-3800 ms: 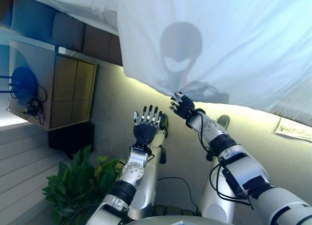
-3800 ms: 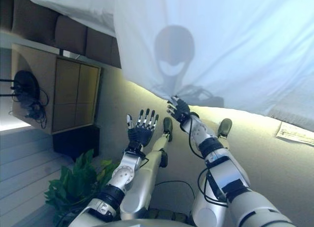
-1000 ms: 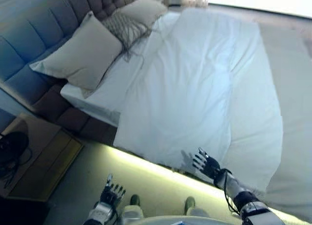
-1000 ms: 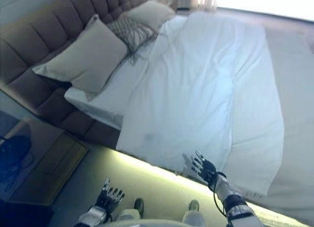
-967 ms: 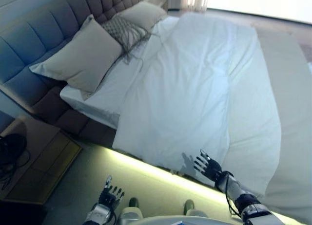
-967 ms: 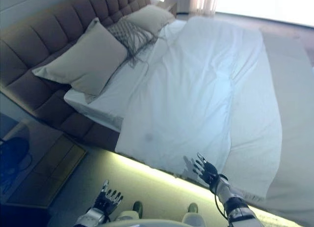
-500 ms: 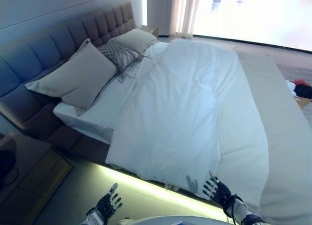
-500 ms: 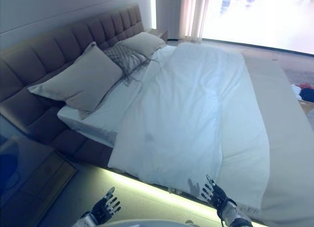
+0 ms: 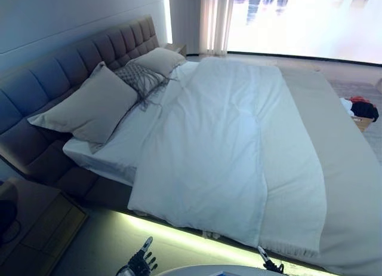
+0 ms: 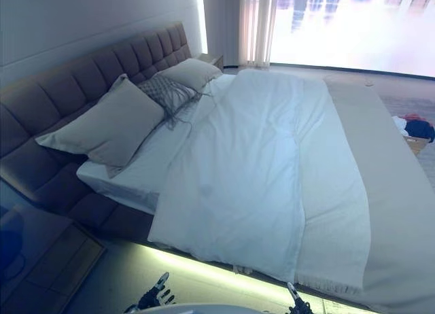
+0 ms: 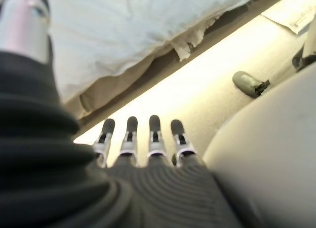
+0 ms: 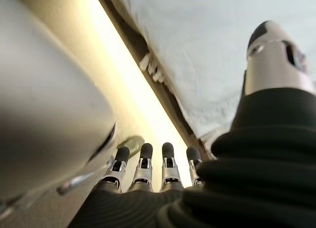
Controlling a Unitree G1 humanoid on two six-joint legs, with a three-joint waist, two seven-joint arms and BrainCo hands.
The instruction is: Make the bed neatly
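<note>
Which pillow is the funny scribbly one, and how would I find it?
Start at the padded headboard along the bed's left side, where three pillows lean. The patterned pillow is the middle one, tucked between two plain beige pillows. Only it has dark net-like lines on it.

Bed (image 9: 48, 162) w/ white duvet (image 9: 215, 150), beige blanket (image 9: 349, 186), three pillows (image 9: 89, 106) at headboard

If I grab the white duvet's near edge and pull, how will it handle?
Likely floppy: the duvet drapes over the bed edge in soft folds. Probably bulky, so one hand would drag it askew. Both the left hand and right hand hang open below it.
</note>
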